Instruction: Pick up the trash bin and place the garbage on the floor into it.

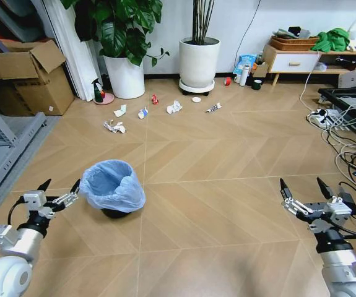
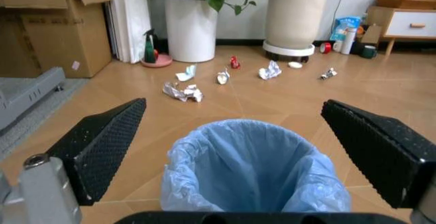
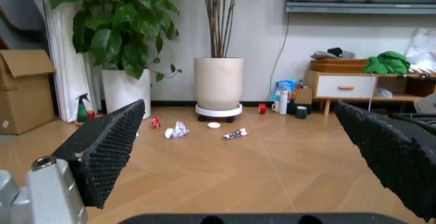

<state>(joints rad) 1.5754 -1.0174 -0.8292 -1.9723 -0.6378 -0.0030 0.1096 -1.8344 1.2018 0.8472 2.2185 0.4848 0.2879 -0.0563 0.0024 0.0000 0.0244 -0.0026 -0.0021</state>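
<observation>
The bin (image 1: 112, 187) stood upright on the floor (image 1: 215, 185), its blue bag (image 2: 252, 168) open at the top. The left gripper (image 1: 59, 186) hung just beside the bin, apart from it, fingers (image 2: 102, 150) spread wide short of the rim. The right gripper (image 1: 301, 185) hovered well away from the bin, its fingers (image 3: 109, 145) spread too, holding nothing. The garbage (image 1: 142, 113) lay scattered beyond the bin, near two white pots (image 1: 199, 62): paper wads, a red wrapper (image 1: 155, 99), a white disc (image 1: 196, 99).
</observation>
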